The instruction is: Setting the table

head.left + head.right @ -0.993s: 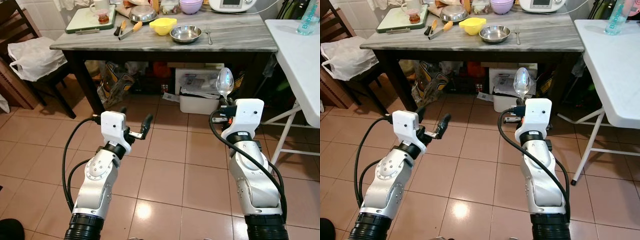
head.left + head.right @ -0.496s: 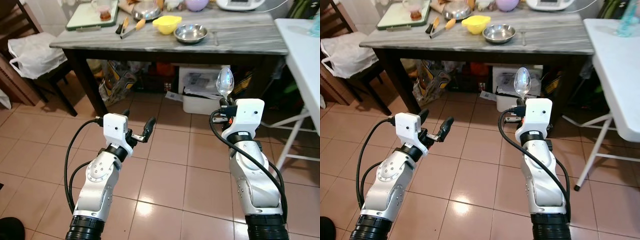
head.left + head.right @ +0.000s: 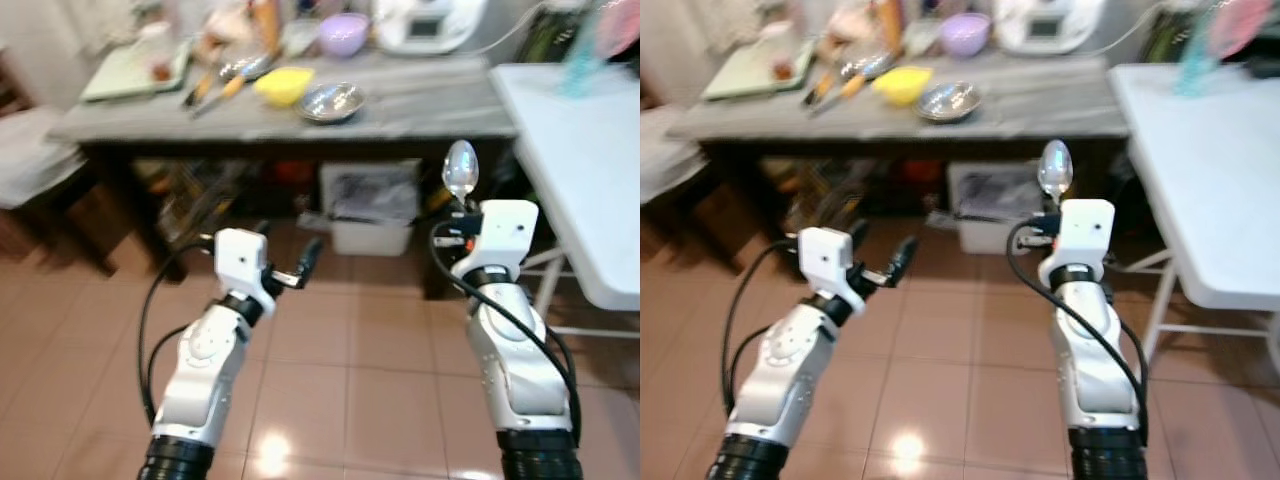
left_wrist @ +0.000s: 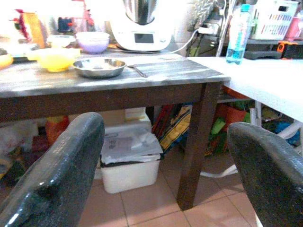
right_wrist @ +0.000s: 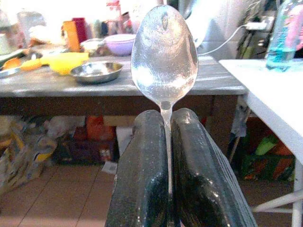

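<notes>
Right pincer (image 5: 166, 189): clenching the handle of a metal spoon (image 5: 164, 54), holding it upright, bowl uppermost, above the tiled floor (image 3: 350, 380) in front of the grey marbled surface (image 3: 420, 95). Left pincer (image 3: 285, 255): hanging released, fingers (image 4: 61, 170) spread, grasping nothing. Sitting on the surface: steel bowl (image 4: 100, 67), yellow bowl (image 4: 55, 58), lilac bowl (image 4: 93, 41), fork (image 4: 138, 71). White folding table (image 3: 1200, 170): standing at right, carrying a water bottle (image 4: 235, 34).

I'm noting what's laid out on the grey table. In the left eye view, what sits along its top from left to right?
Green tray → orange-handled utensils → yellow bowl → steel bowl, with the purple bowl behind it → white appliance.
</notes>
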Robot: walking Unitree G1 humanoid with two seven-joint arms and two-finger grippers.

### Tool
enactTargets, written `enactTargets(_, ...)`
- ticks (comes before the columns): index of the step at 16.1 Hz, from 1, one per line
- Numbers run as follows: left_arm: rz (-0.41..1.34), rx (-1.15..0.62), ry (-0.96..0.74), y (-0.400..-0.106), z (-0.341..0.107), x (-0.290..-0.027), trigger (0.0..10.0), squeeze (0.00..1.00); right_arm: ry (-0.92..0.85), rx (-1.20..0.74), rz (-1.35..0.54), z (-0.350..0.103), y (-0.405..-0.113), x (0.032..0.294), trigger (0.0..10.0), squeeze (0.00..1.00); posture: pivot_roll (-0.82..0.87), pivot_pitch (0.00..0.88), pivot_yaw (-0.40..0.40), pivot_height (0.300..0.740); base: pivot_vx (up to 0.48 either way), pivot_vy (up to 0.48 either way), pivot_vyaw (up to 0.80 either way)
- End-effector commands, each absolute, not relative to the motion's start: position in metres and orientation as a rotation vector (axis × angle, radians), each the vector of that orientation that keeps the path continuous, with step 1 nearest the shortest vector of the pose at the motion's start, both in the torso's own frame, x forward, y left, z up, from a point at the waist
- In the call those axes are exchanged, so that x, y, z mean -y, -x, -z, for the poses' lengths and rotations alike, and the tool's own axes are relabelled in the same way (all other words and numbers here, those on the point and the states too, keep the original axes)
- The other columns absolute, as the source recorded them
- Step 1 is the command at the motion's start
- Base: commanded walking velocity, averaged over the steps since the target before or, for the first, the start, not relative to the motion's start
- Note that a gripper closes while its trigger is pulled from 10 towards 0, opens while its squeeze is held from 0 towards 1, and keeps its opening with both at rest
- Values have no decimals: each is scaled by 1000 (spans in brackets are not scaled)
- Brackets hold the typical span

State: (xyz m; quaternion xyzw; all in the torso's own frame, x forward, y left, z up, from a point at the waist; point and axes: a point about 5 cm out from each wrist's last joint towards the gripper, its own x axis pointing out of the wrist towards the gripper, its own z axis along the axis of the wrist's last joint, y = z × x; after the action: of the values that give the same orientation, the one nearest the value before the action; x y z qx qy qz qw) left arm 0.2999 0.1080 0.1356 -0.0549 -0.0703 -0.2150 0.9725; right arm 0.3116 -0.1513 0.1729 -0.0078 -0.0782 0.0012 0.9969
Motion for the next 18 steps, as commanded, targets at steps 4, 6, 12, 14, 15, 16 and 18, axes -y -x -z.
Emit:
enactTargets(4, 434, 129, 98, -301, -134, -111, 10000, 0, 0, 166, -23, -175, -311, 146, 10000, 0, -31, 98, 76, 740, 366, 0, -617)
enactTargets(6, 435, 129, 98, -301, -135, -110, 10000, 0, -2, 166, -22, -174, -312, 145, 10000, 0, -31, 98, 78, 740, 364, 0, -269)
enactTargets(12, 441, 126, 93, -301, -135, -109, 10000, 0, 29, 172, -24, -174, -311, 144, 10000, 0, -26, 98, 84, 740, 367, 0, 200)
enactTargets(14, 442, 125, 91, -301, -135, -110, 10000, 0, 27, 170, -25, -173, -311, 143, 10000, 0, -25, 98, 85, 740, 375, 0, 625)
enactTargets(15, 443, 125, 91, -301, -135, -109, 10000, 0, 25, 170, -25, -173, -311, 143, 10000, 0, -25, 98, 85, 740, 375, 0, 594)
enactTargets(16, 444, 125, 91, -301, -136, -109, 10000, 0, 24, 169, -25, -172, -311, 144, 10000, 0, -23, 99, 86, 740, 371, 0, 413)
enactTargets(18, 443, 122, 88, -301, -135, -111, 10000, 0, 25, 165, -23, -171, -311, 144, 10000, 0, -23, 99, 86, 740, 377, 0, 0)
